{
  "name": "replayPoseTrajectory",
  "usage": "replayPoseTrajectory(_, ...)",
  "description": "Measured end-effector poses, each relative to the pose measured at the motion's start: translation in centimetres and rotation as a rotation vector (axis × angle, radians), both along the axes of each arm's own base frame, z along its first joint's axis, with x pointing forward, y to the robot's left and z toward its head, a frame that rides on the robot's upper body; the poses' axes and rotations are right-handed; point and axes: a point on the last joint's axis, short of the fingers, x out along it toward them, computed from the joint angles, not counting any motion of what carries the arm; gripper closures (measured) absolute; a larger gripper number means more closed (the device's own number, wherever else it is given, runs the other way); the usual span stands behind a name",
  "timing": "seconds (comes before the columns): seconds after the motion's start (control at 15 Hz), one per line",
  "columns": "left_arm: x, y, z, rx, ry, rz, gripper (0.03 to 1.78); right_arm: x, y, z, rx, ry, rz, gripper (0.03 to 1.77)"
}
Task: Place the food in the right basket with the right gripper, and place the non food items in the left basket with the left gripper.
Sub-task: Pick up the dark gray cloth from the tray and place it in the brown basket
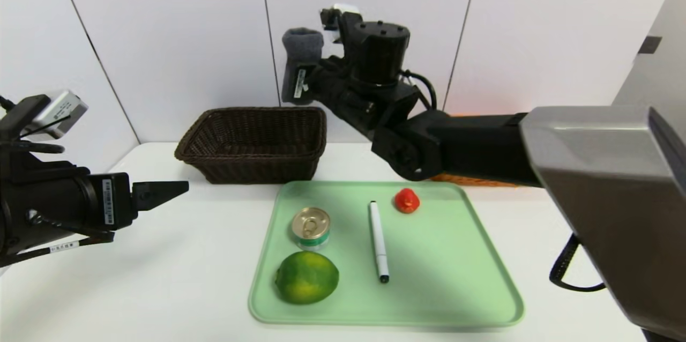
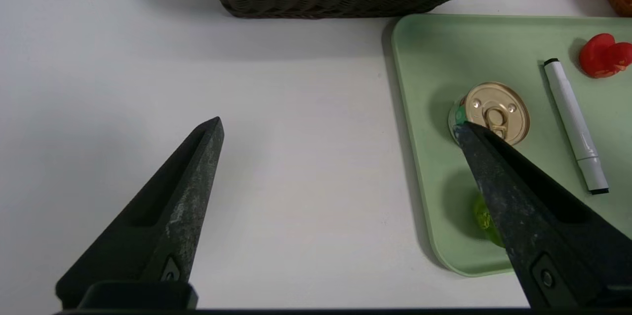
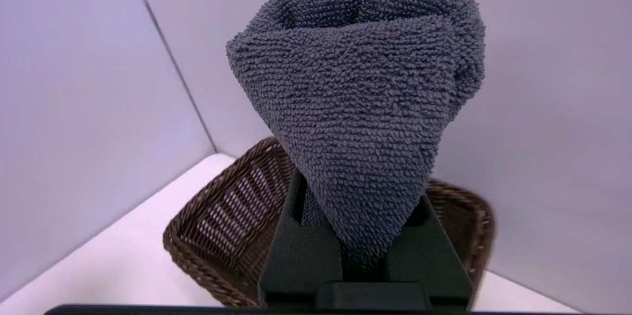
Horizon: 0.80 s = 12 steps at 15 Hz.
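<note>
Lab test bench: bare white table, plain panelled walls.

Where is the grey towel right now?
The grey towel is pinched in the right gripper, held in the air above the dark basket at the back left of the table.

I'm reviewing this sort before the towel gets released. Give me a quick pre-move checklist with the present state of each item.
1. Right claw firmly shut on the grey towel: ok.
2. Towel held by the assigned arm: not ok; non-food belongs to the left claw.
3. Towel above the dark basket: cannot tell; it hangs high near the basket's right end.
4. Dark basket free to receive: ok, nothing visible inside.
5. Left claw open and apart from the tray: ok.
6. Can, lime, pen, red object on tray: ok.
</note>
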Motion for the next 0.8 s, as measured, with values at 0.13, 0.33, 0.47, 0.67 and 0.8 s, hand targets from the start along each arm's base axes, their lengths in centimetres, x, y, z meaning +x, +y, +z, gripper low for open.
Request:
replayPoseTrajectory(0.13,-0.4,0.1,-0.3,0.001,0.004,-0.002,0.12,0.9,0.4,-2.0,-0.027,0.032,0.007,1.59)
replayPoseTrajectory(0.33,-1.1,0.2,-0.5,0.005,0.017,-0.003,0.12,1.8,1.0,-4.2,-0.050,0.059,0.019,1.59)
replayPoseTrajectory(0.47,-1.3,0.2,-0.5,0.005,0.020,-0.003,0.12,2.2,1.2,-5.3,-0.039,0.058,0.022,1.59)
replayPoseTrajectory(0.67,-1.7,0.3,-0.5,0.004,0.016,-0.003,0.12,2.6,1.4,-6.3,-0.049,0.071,0.030,1.59)
replayPoseTrajectory(0.8,-1.9,0.4,-0.5,0.003,0.011,-0.002,0.12,2.7,1.5,-6.8,-0.046,0.080,0.033,1.59)
